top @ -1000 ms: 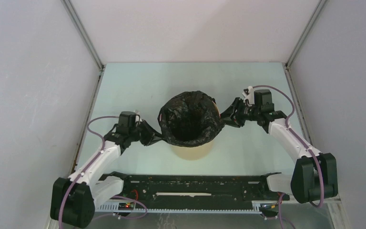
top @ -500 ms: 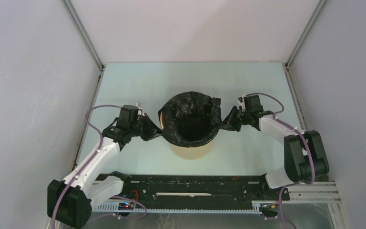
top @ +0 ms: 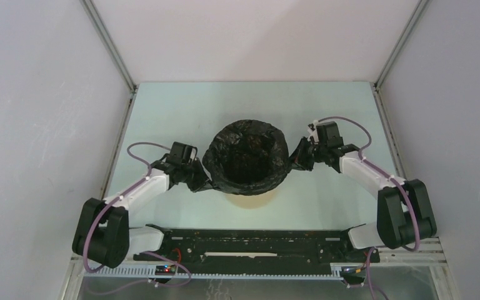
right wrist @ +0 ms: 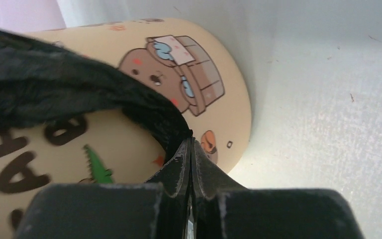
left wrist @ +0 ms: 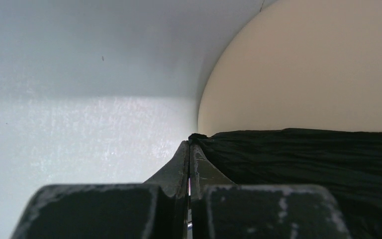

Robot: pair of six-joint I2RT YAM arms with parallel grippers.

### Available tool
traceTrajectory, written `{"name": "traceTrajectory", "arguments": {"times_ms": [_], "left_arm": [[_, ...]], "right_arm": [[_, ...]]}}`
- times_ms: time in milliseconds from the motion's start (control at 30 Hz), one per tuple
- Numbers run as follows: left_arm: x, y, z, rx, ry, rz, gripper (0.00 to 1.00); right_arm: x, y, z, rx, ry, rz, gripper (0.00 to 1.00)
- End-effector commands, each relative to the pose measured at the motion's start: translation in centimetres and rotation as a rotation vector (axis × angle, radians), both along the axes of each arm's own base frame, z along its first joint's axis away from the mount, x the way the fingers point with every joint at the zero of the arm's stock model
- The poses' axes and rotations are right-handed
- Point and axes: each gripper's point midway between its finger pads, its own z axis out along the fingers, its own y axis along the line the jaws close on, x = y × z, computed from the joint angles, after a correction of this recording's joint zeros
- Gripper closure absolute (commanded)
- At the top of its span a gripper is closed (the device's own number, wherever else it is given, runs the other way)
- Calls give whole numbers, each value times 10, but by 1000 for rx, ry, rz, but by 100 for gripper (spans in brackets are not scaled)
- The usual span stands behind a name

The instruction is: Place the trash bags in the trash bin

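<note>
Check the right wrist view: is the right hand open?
No, the right hand is pinched shut on the edge of the trash bag, right against the trash bin.

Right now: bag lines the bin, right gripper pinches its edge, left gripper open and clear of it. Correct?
No: the left gripper is also shut on the edge of the trash bag, per the left wrist view. The rest holds: bag lines the bin, right gripper pinches its edge.
</note>
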Motion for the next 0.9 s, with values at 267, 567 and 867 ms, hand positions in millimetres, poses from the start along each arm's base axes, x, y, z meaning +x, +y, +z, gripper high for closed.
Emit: {"name": "traceTrajectory", "arguments": {"times_ms": [267,567,867], "left_arm": [[14,-1,44,6,-137,-32,98],[0,-6,2,-27,-42,-31,100],[7,-5,10,-10,-72,-50,99]], "right_arm": [[17,-23,-64,-122,79,-2,97],[9,-25,-37,-90,47,22,89],[-20,-44,39,60,-93,96,30]]}}
